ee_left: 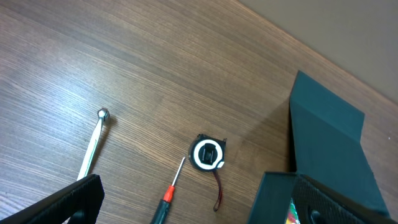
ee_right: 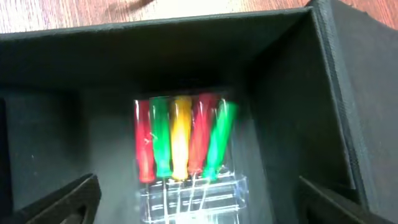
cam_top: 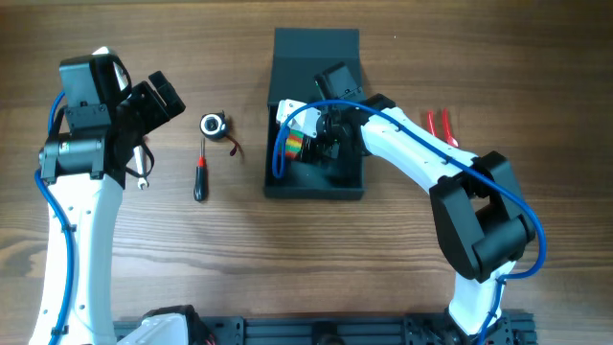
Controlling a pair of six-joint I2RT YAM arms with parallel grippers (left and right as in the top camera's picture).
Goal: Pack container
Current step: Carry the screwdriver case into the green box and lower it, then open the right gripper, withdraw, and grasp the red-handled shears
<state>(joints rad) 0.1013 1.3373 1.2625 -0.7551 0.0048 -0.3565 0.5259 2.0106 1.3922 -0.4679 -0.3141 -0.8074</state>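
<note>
The dark teal-grey container [cam_top: 316,177] stands at the table's middle with its lid [cam_top: 316,50] open at the back; it also shows in the left wrist view [ee_left: 329,143]. A clear case of several small screwdrivers with red, green and yellow handles [ee_right: 183,143] lies inside it [cam_top: 292,146]. My right gripper [ee_right: 199,205] is open inside the container, just above that case, holding nothing. My left gripper [ee_left: 193,214] is open and empty, raised over the table left of the container.
A round tape measure [cam_top: 214,125] and a black-and-red screwdriver [cam_top: 200,177] lie left of the container. A silver wrench [cam_top: 141,168] lies under my left arm. Red-handled pliers [cam_top: 441,125] lie right of the container.
</note>
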